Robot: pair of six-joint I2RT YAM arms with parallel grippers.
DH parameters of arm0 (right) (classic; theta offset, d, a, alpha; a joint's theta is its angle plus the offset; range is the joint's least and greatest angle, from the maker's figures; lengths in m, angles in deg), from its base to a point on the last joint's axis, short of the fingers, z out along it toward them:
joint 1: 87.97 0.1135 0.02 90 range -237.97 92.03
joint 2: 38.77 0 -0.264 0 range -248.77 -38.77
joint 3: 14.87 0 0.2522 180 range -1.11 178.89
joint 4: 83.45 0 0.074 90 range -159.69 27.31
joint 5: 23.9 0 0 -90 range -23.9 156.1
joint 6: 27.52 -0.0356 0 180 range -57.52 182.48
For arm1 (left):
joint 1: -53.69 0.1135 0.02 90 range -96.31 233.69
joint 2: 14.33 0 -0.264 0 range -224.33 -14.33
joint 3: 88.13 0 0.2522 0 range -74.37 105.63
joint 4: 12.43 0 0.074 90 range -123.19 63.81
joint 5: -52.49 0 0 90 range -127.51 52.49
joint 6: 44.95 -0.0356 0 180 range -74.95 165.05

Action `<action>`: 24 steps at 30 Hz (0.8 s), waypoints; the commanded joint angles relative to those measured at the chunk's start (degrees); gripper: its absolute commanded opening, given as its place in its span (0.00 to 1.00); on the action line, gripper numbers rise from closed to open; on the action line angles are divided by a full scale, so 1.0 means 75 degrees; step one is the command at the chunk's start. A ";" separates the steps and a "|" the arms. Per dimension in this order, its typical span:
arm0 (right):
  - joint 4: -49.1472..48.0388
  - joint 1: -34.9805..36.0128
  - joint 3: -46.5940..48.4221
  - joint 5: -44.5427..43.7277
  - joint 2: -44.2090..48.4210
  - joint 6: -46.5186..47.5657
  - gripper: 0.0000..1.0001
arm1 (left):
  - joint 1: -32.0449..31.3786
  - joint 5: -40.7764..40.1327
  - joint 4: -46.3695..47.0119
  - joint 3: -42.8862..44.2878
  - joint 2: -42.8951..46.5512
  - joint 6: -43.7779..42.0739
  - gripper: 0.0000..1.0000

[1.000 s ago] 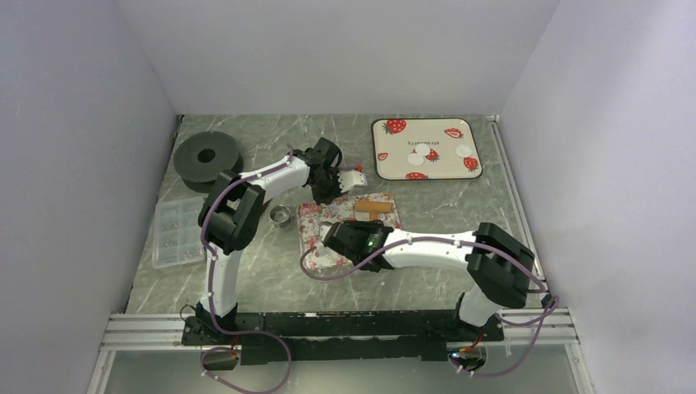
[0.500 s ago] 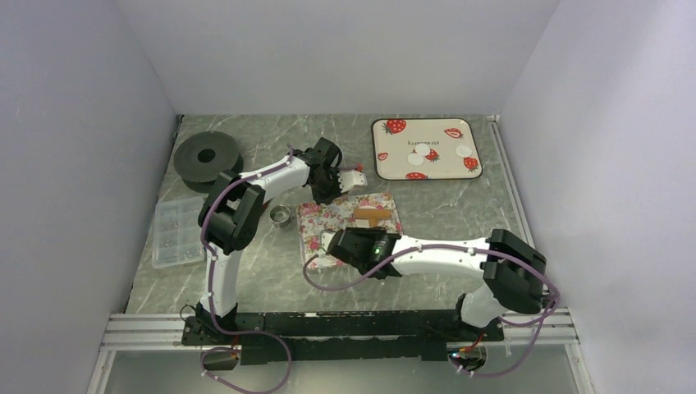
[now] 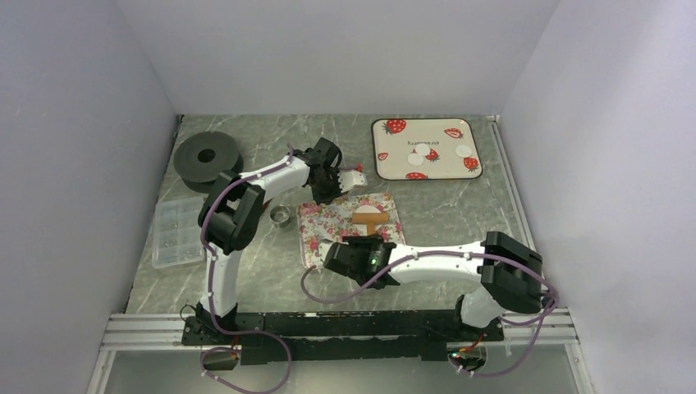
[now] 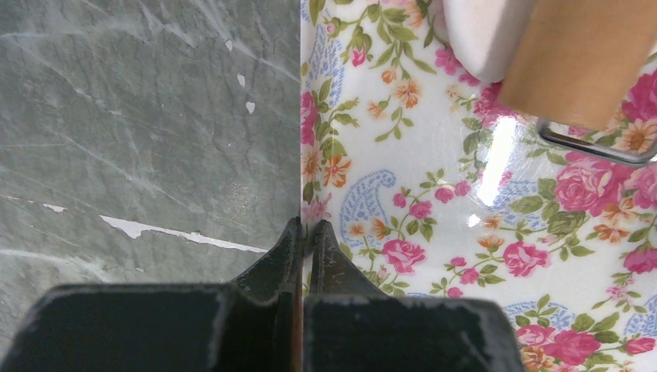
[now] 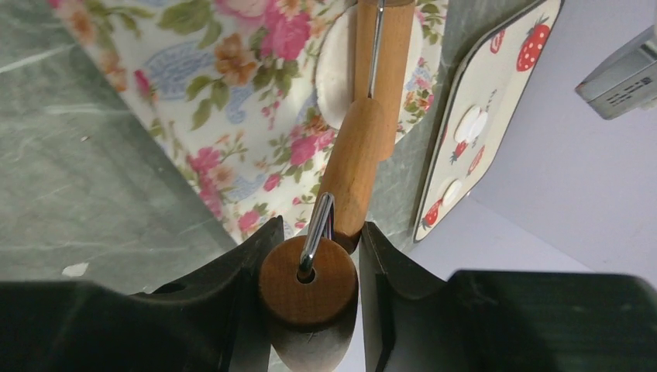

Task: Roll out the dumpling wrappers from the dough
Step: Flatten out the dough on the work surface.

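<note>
The right gripper (image 5: 318,236) is clamped round the handle of the wooden roller (image 5: 360,147), whose barrel rests on a flattened white dough piece (image 5: 331,74) on the floral mat (image 4: 434,232). The left gripper (image 4: 304,230) is fully closed, empty as far as I can see, its tips at the mat's far edge. Several dumpling wrappers (image 3: 423,151) lie on the strawberry tray (image 3: 447,168) (far right, apart from the mat).
</note>
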 commanded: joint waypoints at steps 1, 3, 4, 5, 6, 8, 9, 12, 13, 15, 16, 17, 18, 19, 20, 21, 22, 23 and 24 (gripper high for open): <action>0.0369 0.0098 -0.0467 0.2412 -0.0144 -0.0533 0.00 | -0.0091 -0.0145 -0.0899 -0.0627 -0.0947 -0.0055 0.00; 0.0193 -0.0281 -0.0207 0.2337 -0.0346 -0.0141 0.00 | -0.0092 -0.0156 -0.0892 -0.0644 -0.0937 -0.0055 0.00; 0.0068 -0.0450 -0.0072 0.2286 -0.0438 0.0101 0.00 | -0.0092 -0.0174 -0.0882 -0.0658 -0.0925 -0.0065 0.00; -0.0048 -0.0596 0.0034 0.2244 -0.0539 0.0317 0.00 | -0.0092 -0.0186 -0.0873 -0.0663 -0.0920 -0.0067 0.00; -0.0120 -0.0715 0.0147 0.2229 -0.0625 0.0489 0.00 | -0.0092 -0.0192 -0.0868 -0.0663 -0.0919 -0.0067 0.00; 0.0007 -0.0785 0.0320 0.2250 -0.0752 0.0525 0.00 | -0.0083 -0.0193 -0.0898 -0.0623 -0.0948 -0.0057 0.00; 0.0150 -0.0746 0.0354 0.2303 -0.0735 0.0372 0.00 | -0.0091 -0.0202 -0.0891 -0.0630 -0.0939 -0.0066 0.00; 0.0629 -0.0318 0.0123 0.2492 -0.0408 -0.0358 0.00 | -0.0091 -0.0228 -0.0867 -0.0663 -0.0924 -0.0078 0.00; 0.0804 -0.0002 0.0060 0.2610 -0.0261 -0.0659 0.00 | -0.0092 -0.0238 -0.0858 -0.0656 -0.0924 -0.0078 0.00; 0.1185 0.0441 -0.0036 0.2767 -0.0106 -0.1238 0.00 | -0.0091 -0.0229 -0.0867 -0.0653 -0.0947 -0.0079 0.00; 0.1317 0.0554 -0.0055 0.2828 -0.0045 -0.1328 0.00 | -0.0092 -0.0228 -0.0867 -0.0652 -0.0963 -0.0079 0.00; 0.1354 0.0668 -0.0015 0.2791 -0.0017 -0.1357 0.00 | -0.0083 -0.0219 -0.0877 -0.0634 -0.0979 -0.0073 0.00; 0.1354 0.0672 0.0056 0.2792 -0.0024 -0.1284 0.00 | -0.0091 -0.0211 -0.0889 -0.0629 -0.0982 -0.0068 0.00; 0.1289 0.0637 0.0107 0.2728 -0.0044 -0.1076 0.00 | -0.0092 -0.0205 -0.0890 -0.0627 -0.0978 -0.0067 0.00; 0.1247 0.0524 0.0173 0.2694 -0.0092 -0.0844 0.00 | -0.0086 -0.0211 -0.0890 -0.0637 -0.0972 -0.0067 0.00; 0.1240 0.0374 0.0270 0.2681 -0.0169 -0.0604 0.00 | -0.0091 -0.0221 -0.0874 -0.0650 -0.0952 -0.0076 0.00; 0.1241 0.0182 0.0342 0.2647 -0.0265 -0.0317 0.00 | -0.0089 -0.0236 -0.0868 -0.0671 -0.0932 -0.0078 0.00; 0.1225 0.0000 0.0368 0.2591 -0.0333 -0.0114 0.00 | -0.0090 -0.0255 -0.0861 -0.0685 -0.0909 -0.0087 0.00; 0.1174 -0.0216 0.0366 0.2549 -0.0355 0.0034 0.00 | -0.0092 -0.0278 -0.0847 -0.0697 -0.0901 -0.0090 0.00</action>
